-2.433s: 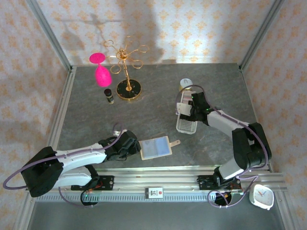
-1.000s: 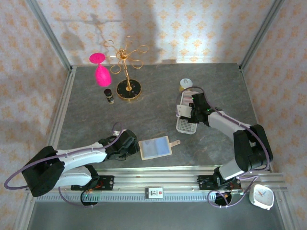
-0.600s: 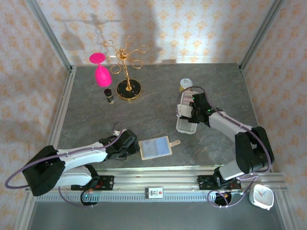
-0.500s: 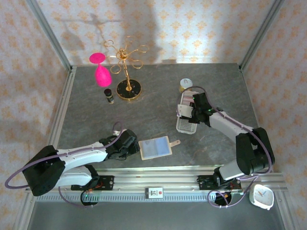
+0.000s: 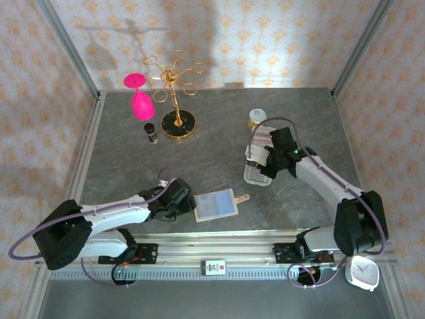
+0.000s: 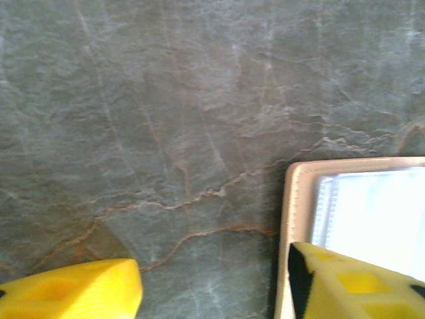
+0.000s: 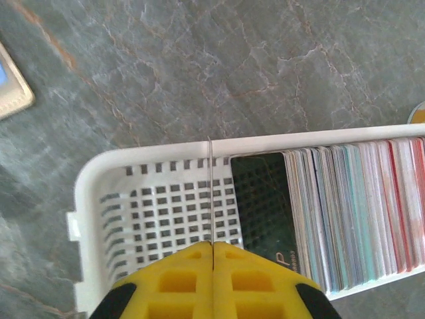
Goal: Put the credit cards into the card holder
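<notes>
My right gripper [image 7: 212, 244] is shut on a credit card [image 7: 210, 193], seen edge-on as a thin line above the white perforated tray [image 7: 133, 212]. Several more credit cards [image 7: 345, 212] stand packed in the tray, a dark one [image 7: 262, 199] at the front. The card holder [image 5: 216, 205] lies open and flat near the table's front edge, its beige rim [image 6: 295, 199] around a clear pocket. My left gripper [image 6: 214, 276] is open low over the table, its right finger [image 6: 345, 286] over the holder's left edge. From above, the left gripper [image 5: 186, 203] sits just left of the holder and the right gripper [image 5: 265, 158] over the tray [image 5: 256, 175].
A pink glass [image 5: 138, 96], a gold stand [image 5: 176, 100] and a small dark bottle [image 5: 152, 131] stand at the back left. A small round jar [image 5: 257, 118] sits behind the tray. A white clock [image 5: 362, 272] lies off the table at the front right.
My right gripper has risen out of the tray with one card pinched in it. My left gripper's jaws have spread wider beside the holder.
</notes>
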Robot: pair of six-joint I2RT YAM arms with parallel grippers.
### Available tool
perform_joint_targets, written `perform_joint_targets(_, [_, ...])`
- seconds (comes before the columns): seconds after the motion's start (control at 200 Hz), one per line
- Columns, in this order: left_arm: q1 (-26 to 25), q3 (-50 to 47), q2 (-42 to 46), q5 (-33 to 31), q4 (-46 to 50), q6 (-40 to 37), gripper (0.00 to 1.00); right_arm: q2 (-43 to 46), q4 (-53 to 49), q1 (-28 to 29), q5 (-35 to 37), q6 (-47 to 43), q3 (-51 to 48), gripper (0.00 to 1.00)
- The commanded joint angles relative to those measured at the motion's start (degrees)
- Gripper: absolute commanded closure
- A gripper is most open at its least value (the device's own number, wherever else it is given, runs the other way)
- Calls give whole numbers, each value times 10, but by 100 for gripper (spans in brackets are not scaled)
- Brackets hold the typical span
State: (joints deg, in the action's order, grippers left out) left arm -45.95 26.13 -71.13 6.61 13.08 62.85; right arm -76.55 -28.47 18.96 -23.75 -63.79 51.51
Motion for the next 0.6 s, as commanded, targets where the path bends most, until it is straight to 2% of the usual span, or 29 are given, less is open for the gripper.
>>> perform_joint_targets(0.0, [-1, -24, -34, 69, -225, -5, 33, 44, -10, 2, -10, 113, 29, 100])
perform_joint_targets(0.205, [-8, 15, -6, 53, -137, -7, 22, 69, -4, 2, -20, 381, 65, 100])
perform_joint_targets(0.33, [-11, 37, -16, 56, -106, 8, 20, 98, 10, 2, -35, 565, 60, 100])
perform_joint_targets(0.476, [-12, 52, -29, 43, -77, 32, 21, 158, 43, 1, -105, 748, -2, 100])
perform_joint_targets(0.596, [-14, 63, -39, 44, -65, 35, 21, 211, 92, 2, -155, 859, -72, 100])
